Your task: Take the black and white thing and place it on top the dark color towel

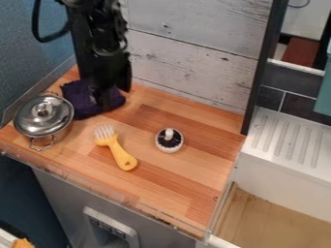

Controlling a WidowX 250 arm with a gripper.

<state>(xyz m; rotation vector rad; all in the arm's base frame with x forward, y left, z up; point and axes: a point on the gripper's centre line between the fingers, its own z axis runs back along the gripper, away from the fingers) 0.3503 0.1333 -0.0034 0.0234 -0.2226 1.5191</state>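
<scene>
Black and white thing (169,144): stood on bare wood near the middle of the table (188,177), off the towel. Round; a dark top is ringed in white, with a pale knob raised at its centre.

Tool (102,99): held low over the dark purple towel (77,99) at the table's back left, as viewed. It is set wide; whether anything is gripped cannot be told. The towel is crumpled and partly hidden by the arm.

Lidded metal pot (38,118): placed just beside the towel, at the left; contact between them cannot be made out. Yellow-handled brush (122,156): laid flat between pot and round thing, pale bristles pointed toward the back, handle slanted toward the front.
</scene>
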